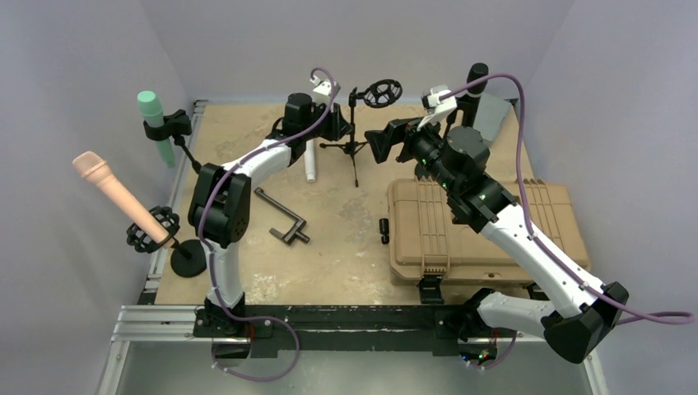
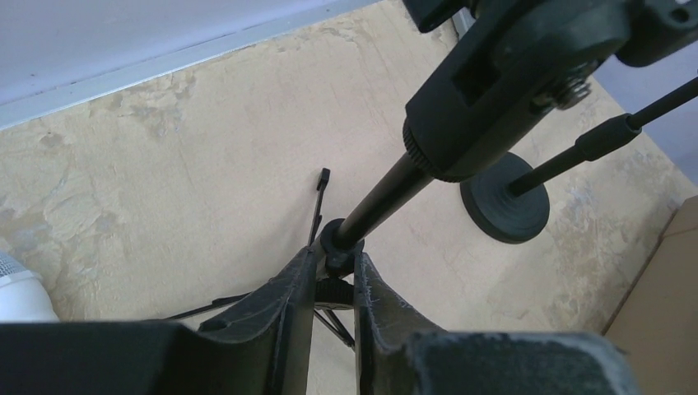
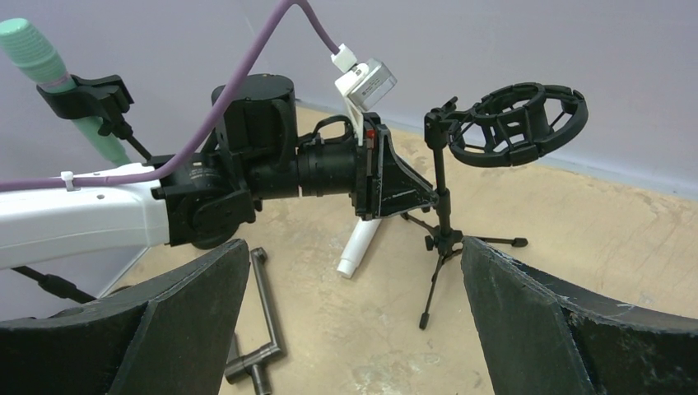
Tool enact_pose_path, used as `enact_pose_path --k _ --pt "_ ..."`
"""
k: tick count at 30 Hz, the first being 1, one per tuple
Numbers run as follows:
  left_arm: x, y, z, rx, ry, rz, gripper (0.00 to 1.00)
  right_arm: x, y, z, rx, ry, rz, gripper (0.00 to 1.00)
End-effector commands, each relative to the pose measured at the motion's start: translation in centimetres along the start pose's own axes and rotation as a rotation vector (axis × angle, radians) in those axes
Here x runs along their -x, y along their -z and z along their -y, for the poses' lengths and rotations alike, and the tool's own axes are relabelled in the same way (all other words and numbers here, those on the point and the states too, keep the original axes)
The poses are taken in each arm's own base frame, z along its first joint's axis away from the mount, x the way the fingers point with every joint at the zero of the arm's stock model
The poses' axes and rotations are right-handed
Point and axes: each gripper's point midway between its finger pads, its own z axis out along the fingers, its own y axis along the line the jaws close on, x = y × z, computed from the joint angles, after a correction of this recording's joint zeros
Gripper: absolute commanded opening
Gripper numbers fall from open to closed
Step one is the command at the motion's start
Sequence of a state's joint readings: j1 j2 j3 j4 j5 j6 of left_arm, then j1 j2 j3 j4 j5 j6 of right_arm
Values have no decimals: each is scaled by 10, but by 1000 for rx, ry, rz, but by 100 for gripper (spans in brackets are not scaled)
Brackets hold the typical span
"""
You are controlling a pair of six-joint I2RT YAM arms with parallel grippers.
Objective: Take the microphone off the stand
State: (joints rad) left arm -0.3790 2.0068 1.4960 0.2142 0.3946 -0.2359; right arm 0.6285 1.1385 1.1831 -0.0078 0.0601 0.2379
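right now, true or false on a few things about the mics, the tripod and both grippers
1. The tripod's mount is empty. True.
2. The right gripper is shut on the white mic. False: it is open and holds nothing; that mic is down on the table.
3. The left gripper clamps the tripod's pole. False: it is part open, just short of the pole.
4. The green mic lies on the table. False: it sits in a clip on a stand.
5. The pink mic sits in a stand's mount. True.
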Motion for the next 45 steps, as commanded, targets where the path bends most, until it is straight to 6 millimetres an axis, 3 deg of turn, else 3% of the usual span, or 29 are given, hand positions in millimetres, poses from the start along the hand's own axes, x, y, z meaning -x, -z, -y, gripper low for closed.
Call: enact_pose_path --k 1,4,7,13,23,37,45 --pt "12 2 10 -45 22 14 20 17 3 -4 9 -11 45 99" --pt "11 2 12 -58 29 12 33 16 3 -4 12 -10 43 99" --pt "10 2 12 -59 47 6 37 15 3 -5 15 -11 42 99" --pt "7 1 11 -63 55 -4 32 15 4 -5 14 -12 45 99" --pt "-2 -1 5 -47 71 -19 41 13 2 -5 19 -12 40 99" --pt "-10 -3 -1 -38 87 -48 32 12 -3 -7 25 -11 33 99" --pt "-1 -3 2 -62 106 -30 23 12 -4 -7 28 -11 34 99"
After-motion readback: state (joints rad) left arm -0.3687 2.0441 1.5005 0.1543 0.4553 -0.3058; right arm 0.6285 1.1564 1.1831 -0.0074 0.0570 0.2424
